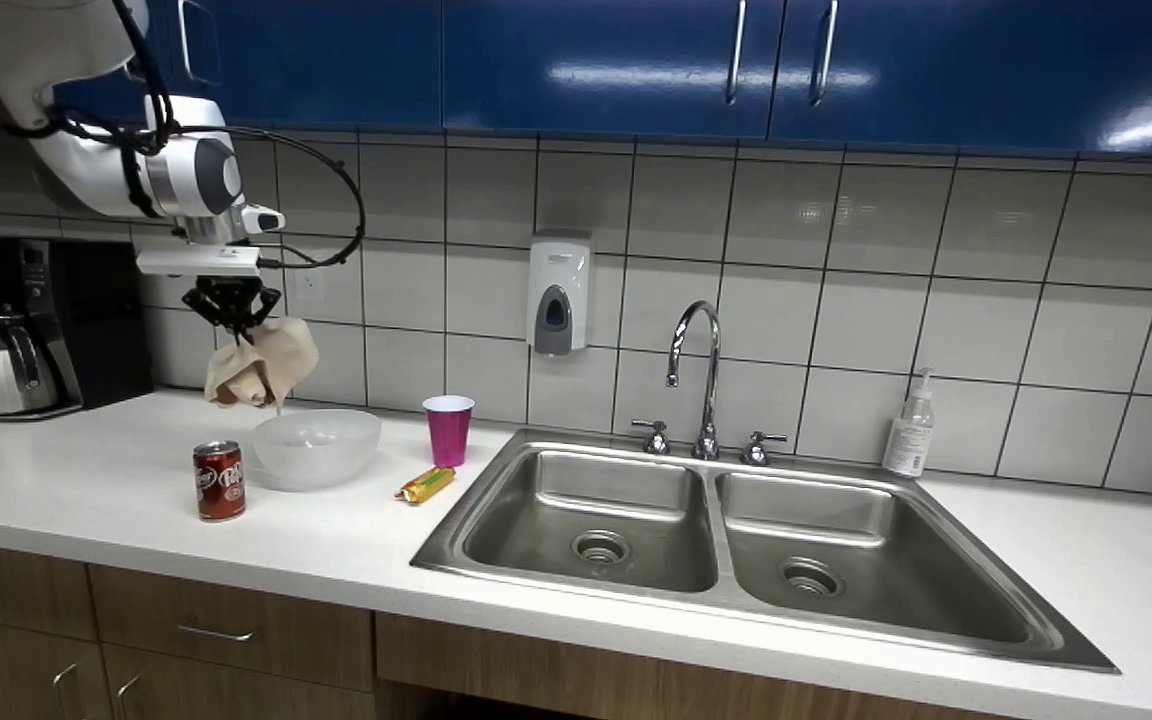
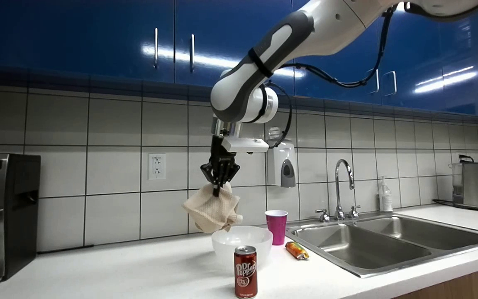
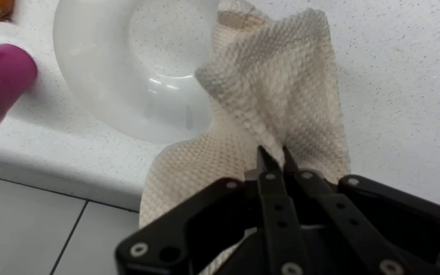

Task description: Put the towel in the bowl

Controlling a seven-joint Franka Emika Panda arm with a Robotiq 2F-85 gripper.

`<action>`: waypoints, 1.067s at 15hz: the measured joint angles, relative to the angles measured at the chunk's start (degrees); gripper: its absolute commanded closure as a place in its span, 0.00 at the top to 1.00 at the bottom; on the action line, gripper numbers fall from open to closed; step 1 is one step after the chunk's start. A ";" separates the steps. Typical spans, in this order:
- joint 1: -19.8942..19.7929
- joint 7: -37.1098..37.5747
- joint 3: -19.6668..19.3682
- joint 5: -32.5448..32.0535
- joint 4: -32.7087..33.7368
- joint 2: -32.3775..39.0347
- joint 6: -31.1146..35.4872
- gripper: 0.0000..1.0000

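Black pincer (image 3: 276, 154), nearly closed, pinches the beige towel (image 3: 269, 95)

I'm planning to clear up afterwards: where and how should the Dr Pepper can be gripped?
Probably best to take the Dr Pepper can by its upper side wall, fingers straddling it from above: it stands upright, roughly cylindrical, with nothing covering its top.

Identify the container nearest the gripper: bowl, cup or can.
The translucent bowl: in the wrist view, the towel pinched in the gripper partly overlaps it. The magenta cup stands farther off, and the red can does not show in that view.
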 measured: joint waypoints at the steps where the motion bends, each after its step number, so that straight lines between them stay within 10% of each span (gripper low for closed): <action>1: -0.20 0.34 -0.35 0.00 -0.70 -0.49 0.10 0.01; 16: -1.41 4.97 -2.60 -0.59 -8.66 -3.31 2.03 0.01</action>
